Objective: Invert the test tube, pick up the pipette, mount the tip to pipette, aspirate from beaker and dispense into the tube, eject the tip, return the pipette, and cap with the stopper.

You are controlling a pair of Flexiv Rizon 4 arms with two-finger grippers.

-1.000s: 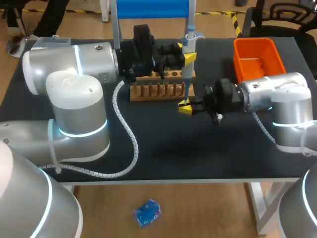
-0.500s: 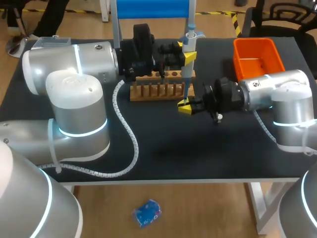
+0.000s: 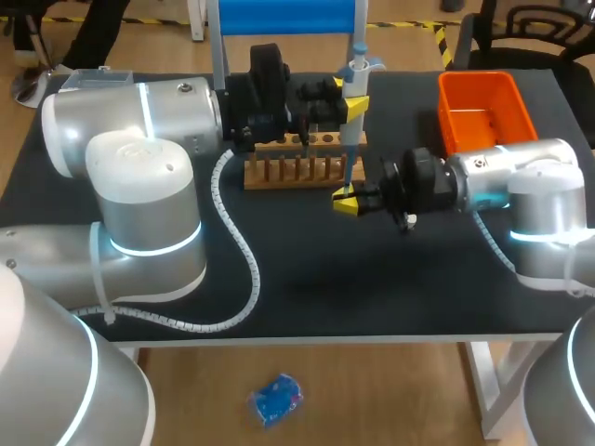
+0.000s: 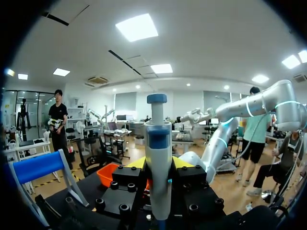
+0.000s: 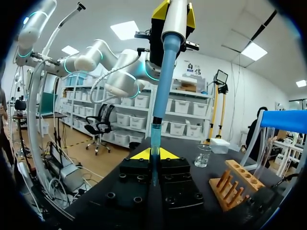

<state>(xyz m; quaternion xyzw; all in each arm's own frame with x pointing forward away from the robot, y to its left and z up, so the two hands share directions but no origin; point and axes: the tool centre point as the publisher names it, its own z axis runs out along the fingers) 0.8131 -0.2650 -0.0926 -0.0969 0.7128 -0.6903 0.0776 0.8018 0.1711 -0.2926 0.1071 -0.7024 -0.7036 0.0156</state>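
No text, label, number or sign can be read on anything on the table (image 3: 307, 279).

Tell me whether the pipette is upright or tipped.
Upright: the pipette stands vertical, the left gripper shut on its body, the right gripper at its lower end.

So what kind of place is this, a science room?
Most likely a science lab bench with robots: a left hand holds a pipette, a wooden test tube rack stands on the black table, and a glass beaker sits nearby.
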